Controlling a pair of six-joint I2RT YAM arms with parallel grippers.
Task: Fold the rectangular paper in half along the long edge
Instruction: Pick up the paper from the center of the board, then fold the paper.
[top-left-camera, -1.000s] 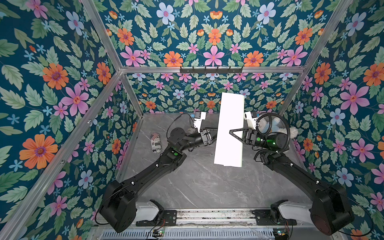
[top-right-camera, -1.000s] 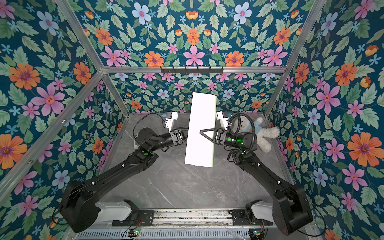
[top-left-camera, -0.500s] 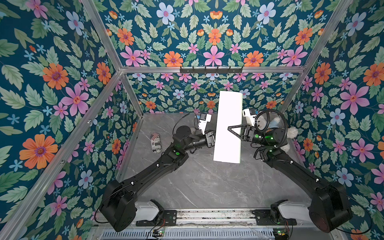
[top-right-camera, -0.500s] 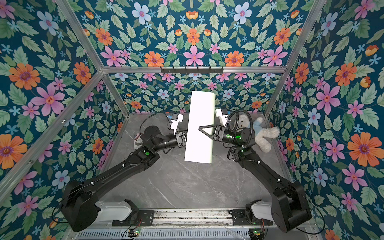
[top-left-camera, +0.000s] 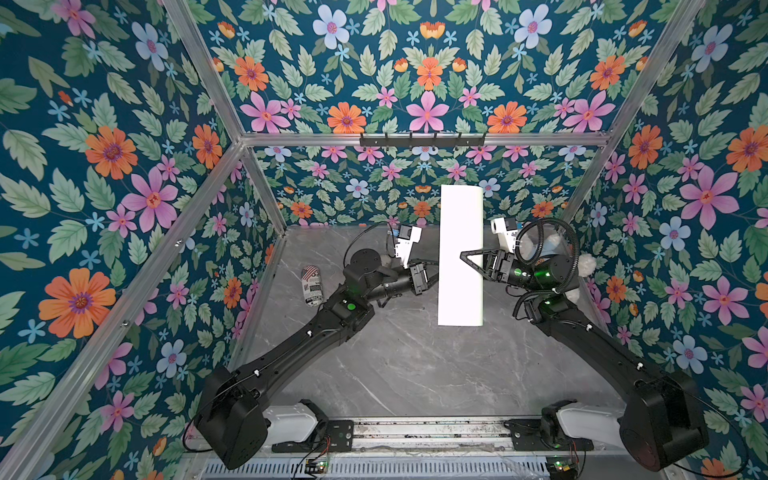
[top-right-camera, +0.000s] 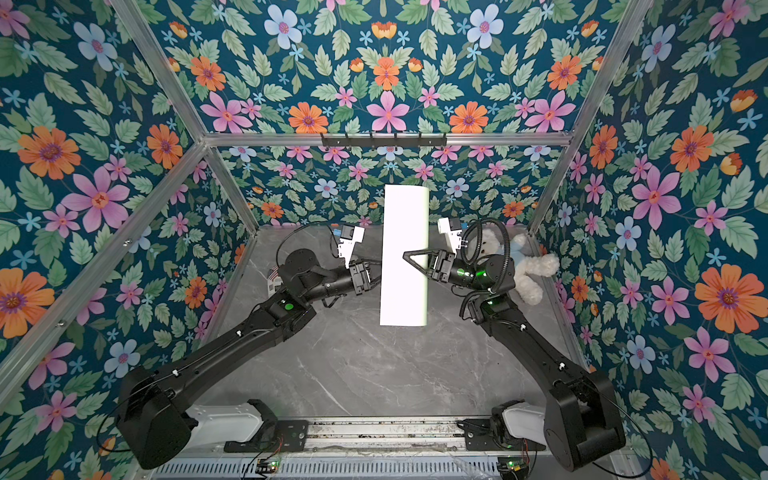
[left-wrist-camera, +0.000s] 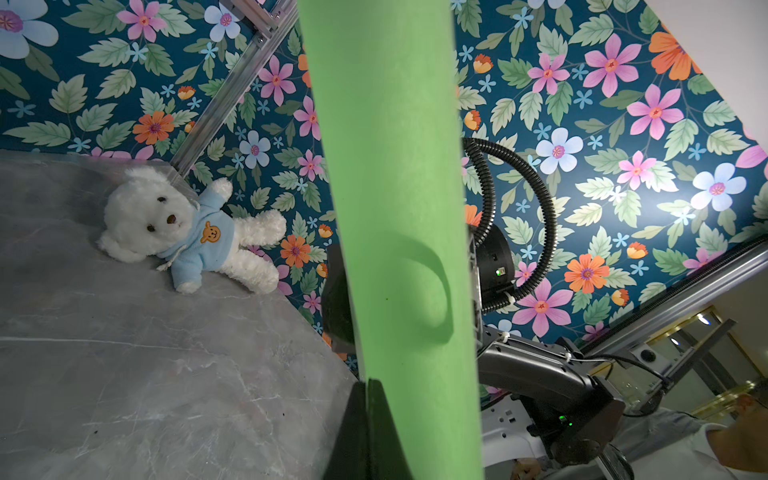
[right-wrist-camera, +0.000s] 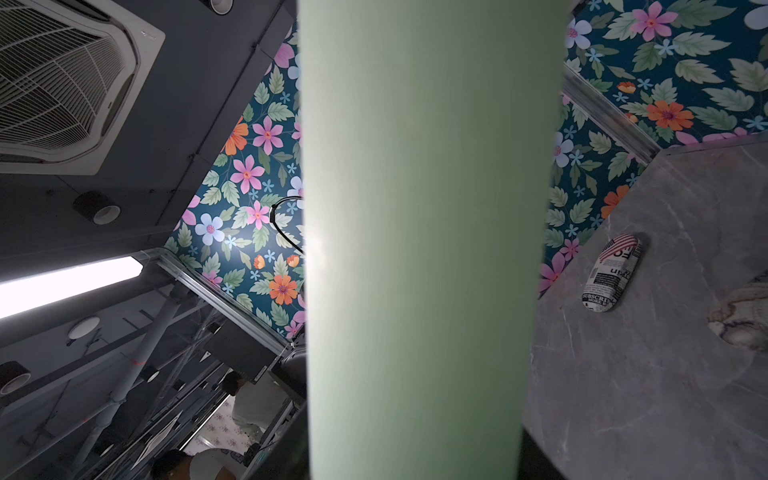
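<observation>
1 rectangular paper (top-left-camera: 459, 216), 1 teddy bear (top-right-camera: 528, 270), 1 newsprint case (top-left-camera: 312, 286), 2 arms (top-left-camera: 291, 353) (top-left-camera: 582, 340)

Rectangular paper (right-wrist-camera: 415, 249): pale green band through frame centre, running off two opposite frame edges. Beside it, grey counter (right-wrist-camera: 665, 374) carrying newsprint-patterned case (right-wrist-camera: 611, 272). Ceiling vent (right-wrist-camera: 62, 83) in a frame corner.

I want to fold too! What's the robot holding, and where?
The left gripper pinches the rectangular paper midway along its long edge. Right gripper: cannot tell.
</observation>
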